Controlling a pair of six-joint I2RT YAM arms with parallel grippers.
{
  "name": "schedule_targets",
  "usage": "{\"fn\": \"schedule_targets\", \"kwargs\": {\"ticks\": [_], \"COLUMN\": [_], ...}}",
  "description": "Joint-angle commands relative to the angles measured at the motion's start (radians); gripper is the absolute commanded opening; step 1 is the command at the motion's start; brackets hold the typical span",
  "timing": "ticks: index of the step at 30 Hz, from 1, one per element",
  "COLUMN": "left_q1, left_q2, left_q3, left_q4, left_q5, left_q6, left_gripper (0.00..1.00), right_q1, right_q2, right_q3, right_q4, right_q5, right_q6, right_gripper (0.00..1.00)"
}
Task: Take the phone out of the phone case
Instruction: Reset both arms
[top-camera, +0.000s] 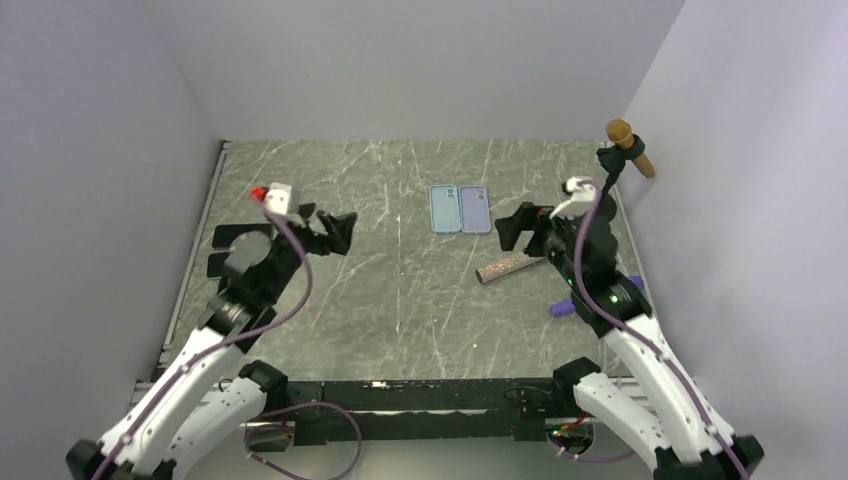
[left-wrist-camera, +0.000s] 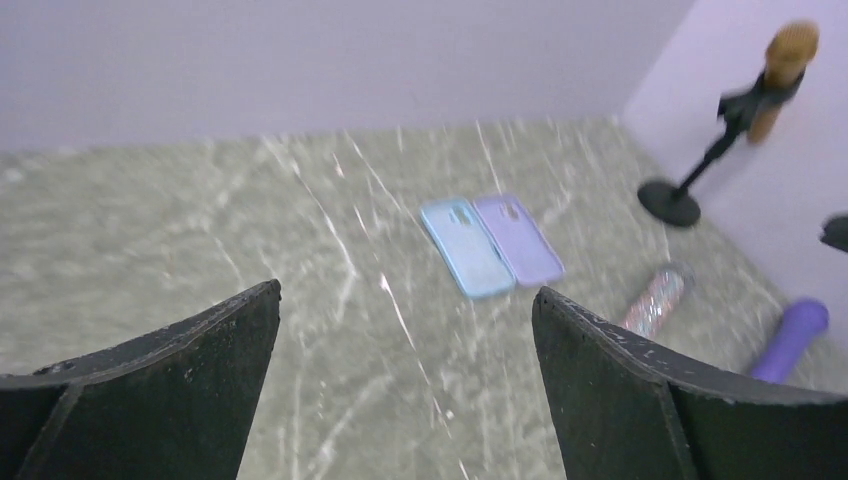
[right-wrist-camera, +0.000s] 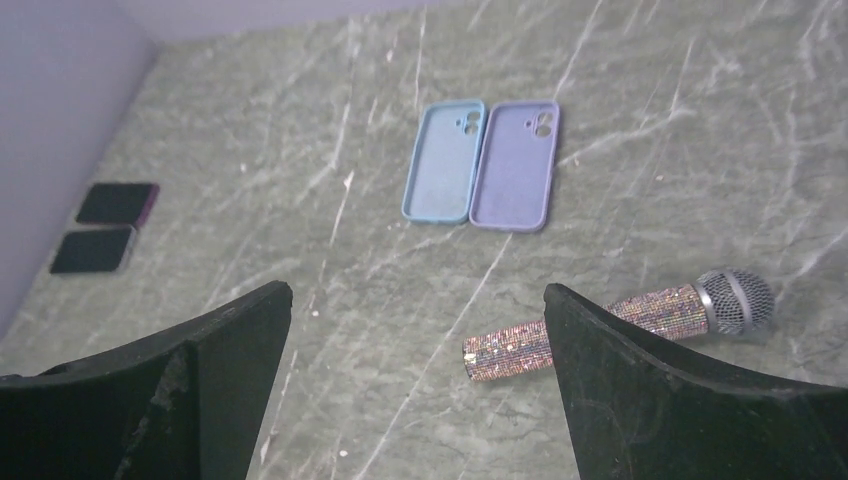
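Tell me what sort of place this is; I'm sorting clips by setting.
Probably a robot lab test cell: left arm and right arm mounted at the table edge, plain walls boxing it in, and staged props, a blue case, purple case and microphone.

The top camera sits high behind my 2 arms, looking down on the whole table (top-camera: 400, 330). Each wrist camera rides behind its claw — 1 on my left claw (left-wrist-camera: 405, 300), 1 on my right claw (right-wrist-camera: 418, 295) — looking forward through it. All 3 views share the blue case (right-wrist-camera: 443, 160) and purple case (right-wrist-camera: 515, 165) ahead of both claws; the right wrist sees them nearer.
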Motion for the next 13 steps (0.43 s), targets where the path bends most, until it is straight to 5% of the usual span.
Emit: {"fn": "schedule_targets", "kwargs": {"ticks": [1,7,13], "left_q1": [0.002,0.003,0.002], "left_q2": [-0.191,-0.461,-0.504], "left_q3": [-0.073,-0.187,-0.179], "left_q4": [0.081,0.045,-0.003], "left_q5": [-0.172,-0.224,-0.263], "left_q6": [0.078,0.006,0.031], "left_gripper": [0.99,0.99,0.99], "right_q1": [-0.001,-0.003,-0.003], "right_q2": [-0.171,-0.365,-0.396], "right_q3": [-0.074,-0.161,-0.186], "right_q4": [0.047,-0.004,-0.024], "right_q5": [0.08,0.155,0.172], "right_q6": [0.04,0.091,0.093], "right_gripper": [1.0,1.0,1.0]}}
